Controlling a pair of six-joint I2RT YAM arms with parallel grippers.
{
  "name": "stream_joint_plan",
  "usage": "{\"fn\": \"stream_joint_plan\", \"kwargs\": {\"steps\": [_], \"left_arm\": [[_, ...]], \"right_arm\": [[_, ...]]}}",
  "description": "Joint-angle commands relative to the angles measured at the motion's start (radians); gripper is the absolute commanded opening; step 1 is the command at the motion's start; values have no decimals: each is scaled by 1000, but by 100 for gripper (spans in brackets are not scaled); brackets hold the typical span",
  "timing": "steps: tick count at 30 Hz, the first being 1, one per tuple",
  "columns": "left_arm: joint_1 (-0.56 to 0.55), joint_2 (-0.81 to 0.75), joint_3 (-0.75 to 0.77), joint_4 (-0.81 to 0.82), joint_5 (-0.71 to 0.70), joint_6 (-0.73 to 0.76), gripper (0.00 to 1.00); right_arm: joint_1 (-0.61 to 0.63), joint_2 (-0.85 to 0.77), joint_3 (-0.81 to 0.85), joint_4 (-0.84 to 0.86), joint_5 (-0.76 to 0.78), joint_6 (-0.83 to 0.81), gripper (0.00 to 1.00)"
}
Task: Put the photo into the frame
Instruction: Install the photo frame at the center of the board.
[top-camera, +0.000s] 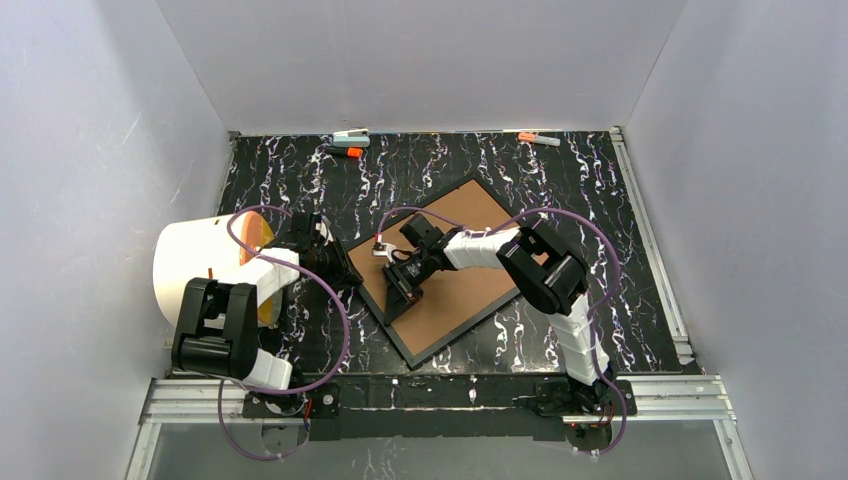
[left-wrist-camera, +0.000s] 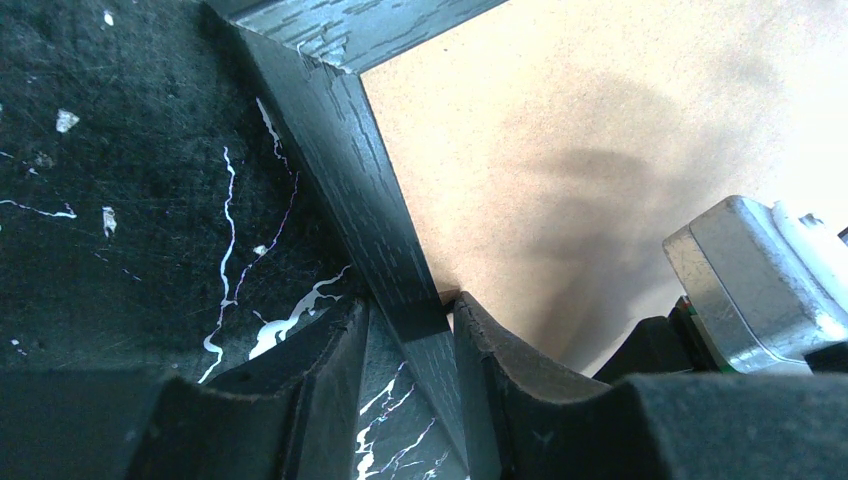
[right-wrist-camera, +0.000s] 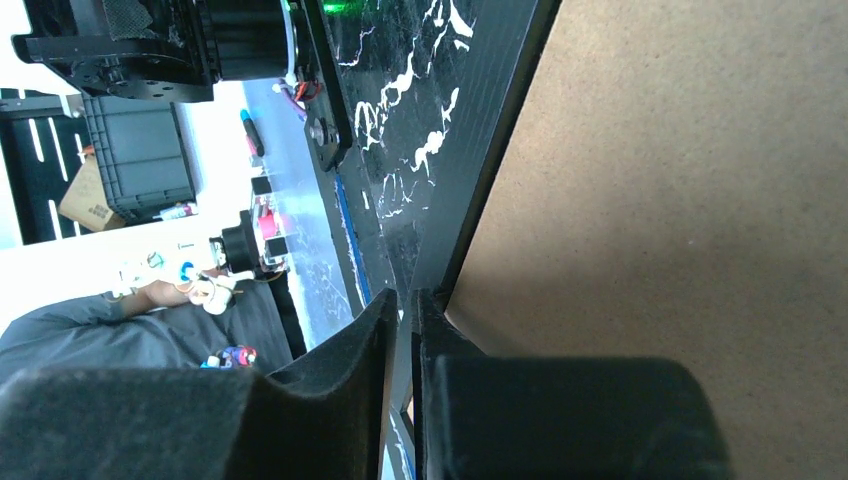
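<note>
The frame (left-wrist-camera: 350, 180) lies flat near the middle of the black marbled table (top-camera: 620, 300), turned cornerwise, back side up, with the brown backing board (top-camera: 460, 290) filling it. Whatever sits beneath that board is hidden. The left gripper (left-wrist-camera: 410, 345) is at the frame's left rail, one finger on each side, clamped on the black strip. The right gripper (right-wrist-camera: 405, 330) has pinched the same side a little further along, jaws almost together with the rim caught between them. From above, both wrists cover that edge, and the right arm crosses the board and covers its right corner. A silver block (left-wrist-camera: 750, 280) cuts in, partly out of shot. A white drum (top-camera: 195, 265) with an orange inside stands at the left wall, and an orange pen (top-camera: 348, 152) lies by the far edge.
</note>
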Motion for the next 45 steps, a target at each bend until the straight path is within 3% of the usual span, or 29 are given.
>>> {"fn": "stream_joint_plan", "kwargs": {"steps": [1,6,25,33,41,45], "left_arm": [[0,29,-6,-55,-56,34,32],[0,29,-8,-54,-59,35,32],[1,24,-14,-62,-83,44,30],[0,28,-17,-64,-90,49,30],[0,35,-5,-65,-85,50,30],[0,30,9,-63,-76,52,36]], "right_arm": [[-1,12,1,43,64,-18,20],[-2,5,-3,77,14,-12,15],[-75,49,-16,-78,222,-31,2],[-100,60,-16,-84,403,55,2],[-101,-5,-32,-82,468,10,4],[-118,-85,-6,-65,498,12,6]]}}
